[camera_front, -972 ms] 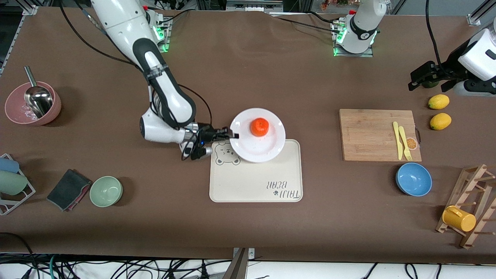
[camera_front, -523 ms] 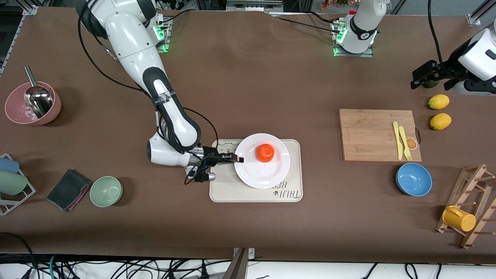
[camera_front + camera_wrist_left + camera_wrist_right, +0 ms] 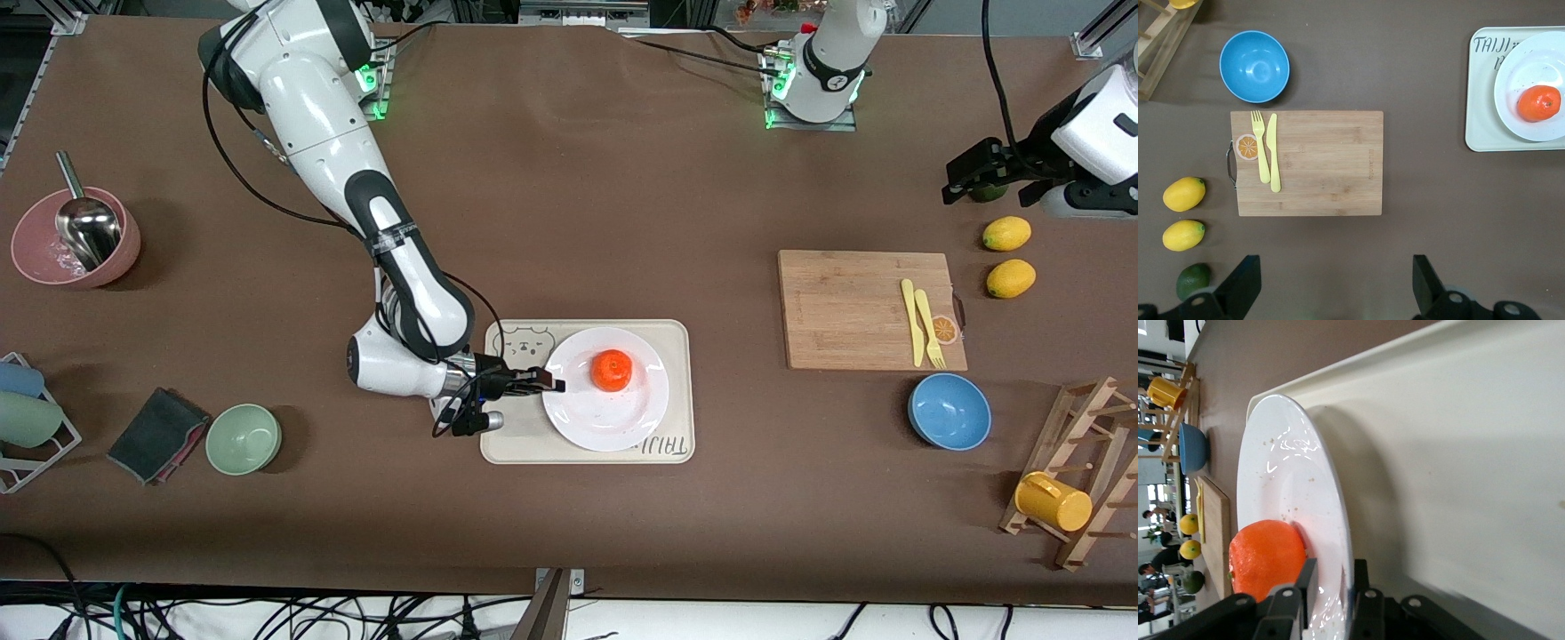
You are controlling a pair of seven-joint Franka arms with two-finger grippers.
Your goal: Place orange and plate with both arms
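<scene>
Orange (image 3: 613, 370) upright on white plate (image 3: 605, 425); plate flat on tray (image 3: 677, 391)

One orange (image 3: 613, 370), one white plate (image 3: 591, 420), one cream tray (image 3: 520, 441) and one cutting board (image 3: 845, 311) are on the table. There are two lemons (image 3: 1006, 234), three bowls (image 3: 949, 411), one yellow fork (image 3: 930, 331) and one yellow knife (image 3: 911, 320). One yellow cup (image 3: 1053, 501) sits on one wooden rack (image 3: 1080, 418).

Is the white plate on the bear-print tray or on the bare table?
On the tray. The plate lies flat within the tray, the orange on it; the tray's cream border shows around it.
</scene>
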